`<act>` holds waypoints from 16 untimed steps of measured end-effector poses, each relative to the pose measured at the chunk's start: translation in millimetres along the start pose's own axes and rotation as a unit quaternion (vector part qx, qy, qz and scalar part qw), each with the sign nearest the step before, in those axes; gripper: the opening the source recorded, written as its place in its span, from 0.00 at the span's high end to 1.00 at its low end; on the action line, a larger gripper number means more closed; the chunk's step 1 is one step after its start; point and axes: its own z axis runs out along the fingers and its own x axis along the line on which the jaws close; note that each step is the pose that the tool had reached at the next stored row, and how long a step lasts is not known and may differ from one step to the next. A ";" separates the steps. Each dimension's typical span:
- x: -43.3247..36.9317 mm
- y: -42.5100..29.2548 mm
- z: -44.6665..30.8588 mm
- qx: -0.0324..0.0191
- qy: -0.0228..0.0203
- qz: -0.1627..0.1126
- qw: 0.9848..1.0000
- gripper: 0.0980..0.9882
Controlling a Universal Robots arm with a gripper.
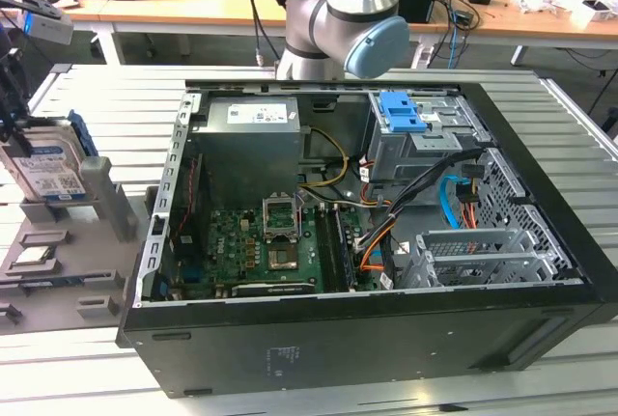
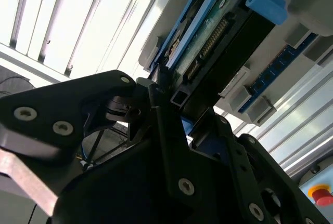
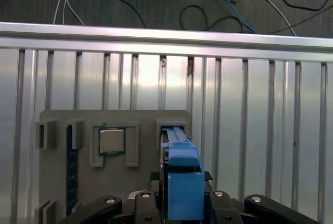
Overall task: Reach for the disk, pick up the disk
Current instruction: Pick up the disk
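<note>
At the exterior view's left, beside the open computer case [image 1: 386,339], we see the disk [image 1: 46,170] standing on edge in a grey holder [image 1: 101,194] on the slatted metal worktop [image 1: 106,97], its label facing out and a blue frame along its edges. In both wrist views we find the end effector [image 2: 179,104] [image 3: 183,206] closed on it, one black finger [image 2: 156,104] against each broad face. In the first wrist view, a small square processor chip [image 3: 111,141] lies in the same holder, just beside the disk's slot.
</note>
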 end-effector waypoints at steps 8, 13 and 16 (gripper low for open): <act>-0.3 0.6 -17.7 0.000 0.000 0.000 1.000 0.70; -0.4 0.7 -24.8 0.000 0.000 0.000 1.000 0.70; -0.5 0.7 -28.4 0.000 0.000 0.000 1.000 0.70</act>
